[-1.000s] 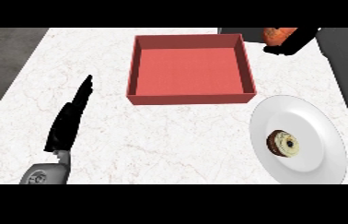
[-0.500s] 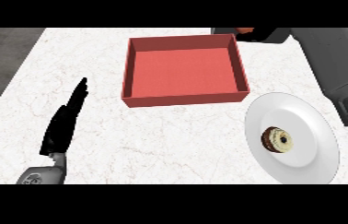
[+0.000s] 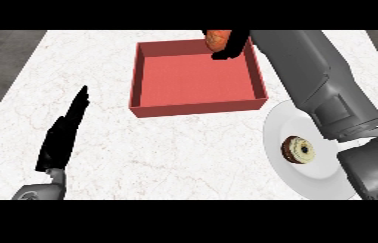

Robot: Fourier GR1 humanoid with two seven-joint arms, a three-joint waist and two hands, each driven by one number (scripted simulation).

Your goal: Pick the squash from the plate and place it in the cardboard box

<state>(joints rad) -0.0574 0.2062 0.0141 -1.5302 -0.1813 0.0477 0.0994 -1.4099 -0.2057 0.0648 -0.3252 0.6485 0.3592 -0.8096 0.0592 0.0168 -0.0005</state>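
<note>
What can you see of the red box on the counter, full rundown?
The red square open-topped box looks like plain matte cardboard: four low upright walls round a flat, lighter red floor that shows nothing lying on it. It sits flat on the white marbled counter, towards the far edge, with the round white plate near its right front corner. Over its far right corner the right hand holds the orange squash; whether either touches the rim cannot be told.
</note>
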